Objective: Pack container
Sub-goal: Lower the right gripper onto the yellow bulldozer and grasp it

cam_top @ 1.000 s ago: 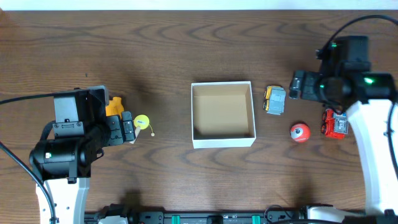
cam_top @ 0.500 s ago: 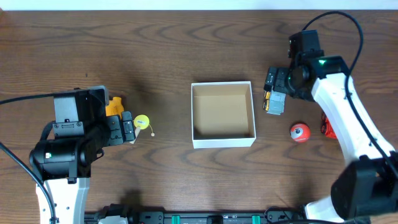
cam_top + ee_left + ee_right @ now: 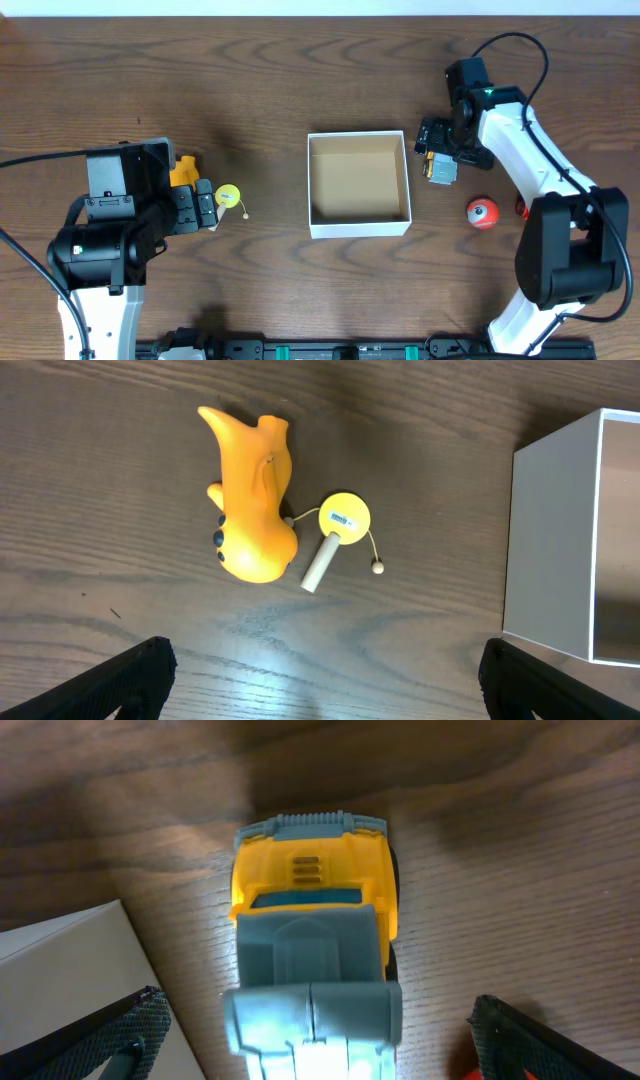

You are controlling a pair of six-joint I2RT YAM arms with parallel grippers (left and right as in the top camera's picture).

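Observation:
The container point(image 3: 359, 226) is a square lidless box with white walls and a tan inside, at the table's middle; nothing lies in it. Its wall shows in the left wrist view point(image 3: 555, 540) and its corner in the right wrist view point(image 3: 70, 970). My right gripper point(image 3: 436, 141) is open, low over a yellow and grey toy truck point(image 3: 443, 167) just right of the box; the truck point(image 3: 315, 960) lies between the spread fingers point(image 3: 325, 1040). My left gripper point(image 3: 207, 204) is open and empty, beside an orange toy point(image 3: 250, 510) and a yellow disc with a stick point(image 3: 340, 525).
A red ball point(image 3: 481, 212) lies right of the box, and a red toy point(image 3: 521, 208) is mostly hidden behind my right arm. The orange toy point(image 3: 183, 170) and yellow disc point(image 3: 228, 196) lie at the left.
My right arm has swung left and forward from the table's right side to over the toy truck. The left arm has not moved.

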